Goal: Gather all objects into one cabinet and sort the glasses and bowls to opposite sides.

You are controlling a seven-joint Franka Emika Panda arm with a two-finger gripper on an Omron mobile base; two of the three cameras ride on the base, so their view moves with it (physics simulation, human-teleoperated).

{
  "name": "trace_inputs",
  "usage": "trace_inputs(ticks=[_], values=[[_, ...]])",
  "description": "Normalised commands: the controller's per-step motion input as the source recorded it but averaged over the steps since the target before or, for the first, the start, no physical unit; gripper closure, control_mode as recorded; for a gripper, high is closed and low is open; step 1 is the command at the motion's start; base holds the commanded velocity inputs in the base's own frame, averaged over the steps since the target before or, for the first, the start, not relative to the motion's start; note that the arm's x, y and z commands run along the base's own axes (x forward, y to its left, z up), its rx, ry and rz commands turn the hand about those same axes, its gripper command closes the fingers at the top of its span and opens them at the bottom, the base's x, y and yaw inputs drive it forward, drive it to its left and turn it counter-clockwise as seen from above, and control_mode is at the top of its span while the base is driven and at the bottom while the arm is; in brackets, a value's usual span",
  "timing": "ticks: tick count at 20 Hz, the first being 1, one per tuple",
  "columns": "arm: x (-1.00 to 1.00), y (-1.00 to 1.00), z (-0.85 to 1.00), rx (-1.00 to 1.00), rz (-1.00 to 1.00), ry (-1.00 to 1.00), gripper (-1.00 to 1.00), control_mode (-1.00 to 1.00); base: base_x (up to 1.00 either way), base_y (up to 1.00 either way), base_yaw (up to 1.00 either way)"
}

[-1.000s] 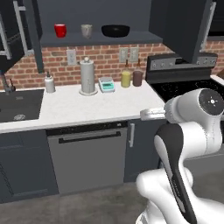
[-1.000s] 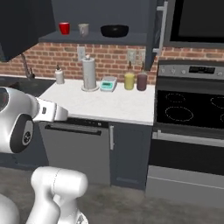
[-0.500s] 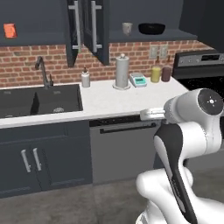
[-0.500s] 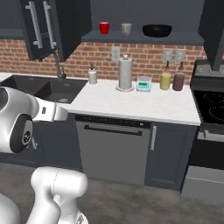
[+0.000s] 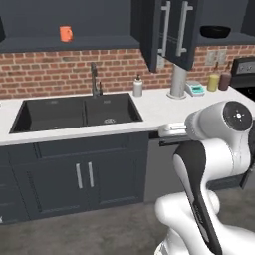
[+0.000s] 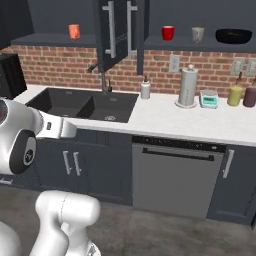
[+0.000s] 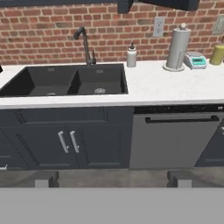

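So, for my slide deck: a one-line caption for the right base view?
Orange mug left of open cabinet doors; red cup, grey-beige mug, black bowl right.

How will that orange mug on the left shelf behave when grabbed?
The small orange handled mug looks rigid and probably light. It stands upright near the shelf front edge, so a sideways nudge might tip it. Its smooth sides may slip in the claw.
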Motion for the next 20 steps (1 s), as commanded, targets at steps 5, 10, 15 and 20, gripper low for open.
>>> trace_inputs(ticks=[5,10,15,20], values=[[0.0,0.0,0.0,0.0,0.0,0.0,-1.0,1.0,-0.04,0.41,0.01],[0.0,0.0,0.0,0.0,0.0,0.0,-1.0,1.0,0.17,0.6,0.0],[0.0,0.0,0.0,0.0,0.0,0.0,-1.0,1.0,0.46,0.81,0.0],[0.0,0.0,0.0,0.0,0.0,0.0,-1.0,1.0,0.92,0.3,0.01]])
